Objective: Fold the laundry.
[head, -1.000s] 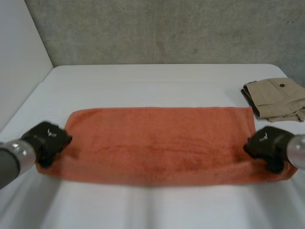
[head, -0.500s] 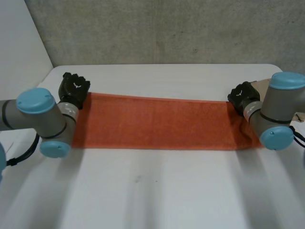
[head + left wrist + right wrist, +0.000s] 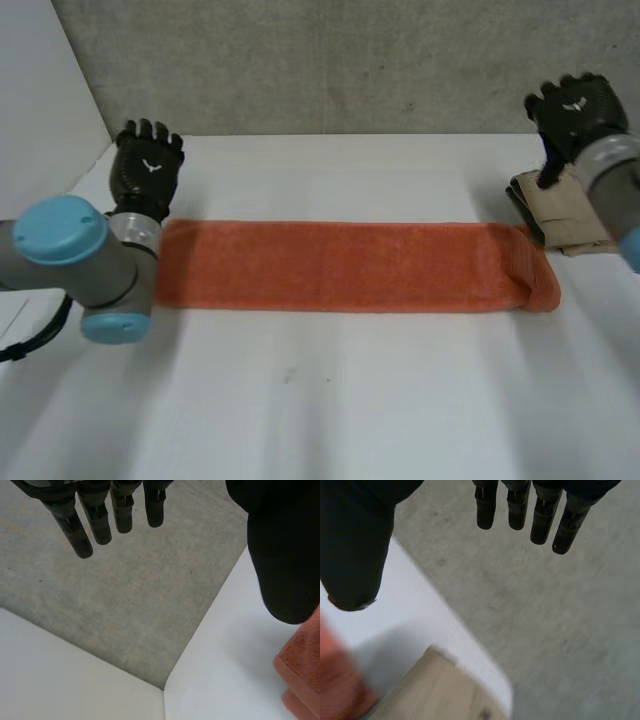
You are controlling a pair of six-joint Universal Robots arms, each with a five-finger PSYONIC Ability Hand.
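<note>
two hands, and both are empty. the left hand (image 3: 146, 170) hangs over the table (image 3: 330, 400) just beyond the left end of the orange towel (image 3: 340, 265). its fingers (image 3: 100, 522) are straight and spread, the thumb is well apart from them, and there's nothing in the grasp. the right hand (image 3: 572, 108) sits higher, over the far right corner, with fingers (image 3: 517, 507) just as loose and gripping nothing.

the towel lies across the middle of the table as one long narrow strip, doubled along its length. the left wrist view shows two layers stacked at the corner beside the thumb. each hand hangs clear beyond an end of the strip, which reads to me as the place to lift off without dragging the top layer. that layer looks flat on the left, but the right end is a bit bunched and rolled.

the beige folded trousers (image 3: 570, 210) sit at the right edge under the right hand, just beside the towel's end. i'd say they're a finished piece parked out of the way.

my call is that the long fold is done and the crosswise folds are to come. that rumpled right end wants smoothing first, or it'll carry into the next layer.
</note>
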